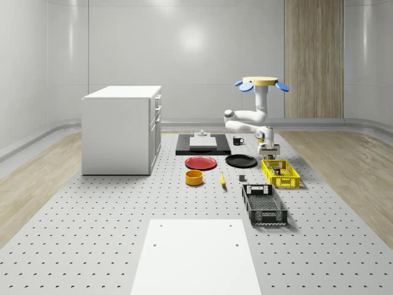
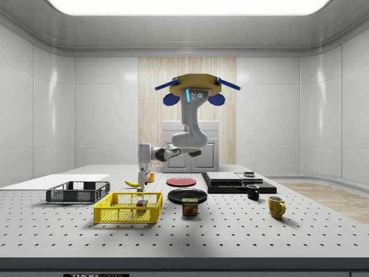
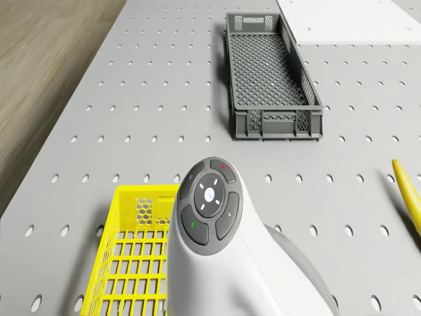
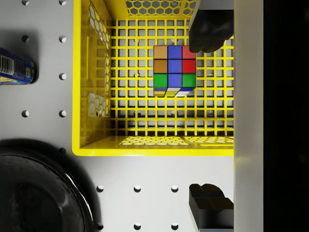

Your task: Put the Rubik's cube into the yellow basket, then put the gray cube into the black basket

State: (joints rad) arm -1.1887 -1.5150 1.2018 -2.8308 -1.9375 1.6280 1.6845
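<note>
Yellow basket (image 4: 96, 145) holds the Rubik's cube (image 4: 174, 70) beneath the downward-pointing, spread claw (image 4: 211, 116).

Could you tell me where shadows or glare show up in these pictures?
Wrist view: the Rubik's cube casts a soft shadow on the yellow basket floor. Side view: a bright ceiling light glares overhead. Whole-scene view: pale glare on the back wall.

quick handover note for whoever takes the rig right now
Gripper: open, empty, fingers spread above the yellow basket.
Drone: hovering beside the yellow basket, arm reaching down over it.
Rubik's cube: resting on the yellow basket's floor, free of the fingers. First step done.
Black basket: empty.
Left: find the gray cube, which I cannot pick out, and put it in the black basket.
</note>
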